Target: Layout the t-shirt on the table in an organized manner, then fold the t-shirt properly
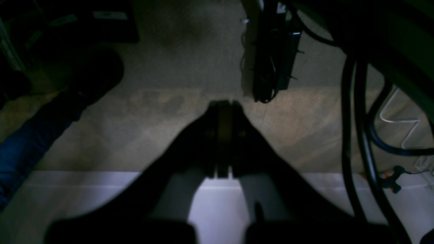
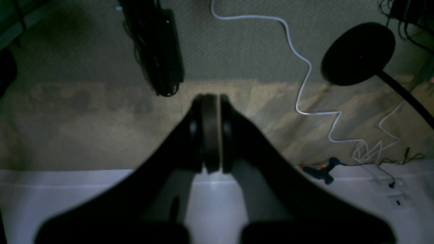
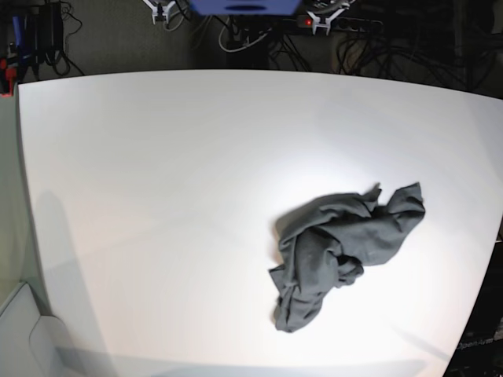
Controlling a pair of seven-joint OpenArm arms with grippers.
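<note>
1. We found the t-shirt (image 3: 346, 247) crumpled on the table (image 3: 157, 157), right of centre in the base view, long axis slanting toward the near edge.
2. That put the left gripper (image 1: 223, 103) likely nearer; neither arm showed overhead.
3. Left gripper and right gripper (image 2: 210, 98) were both pressed together, empty, aimed at the floor past the table edge.

Right tool (image 2: 211, 132) closed — white cable (image 2: 307, 86) snakes over carpet (image 2: 84, 112).
</note>
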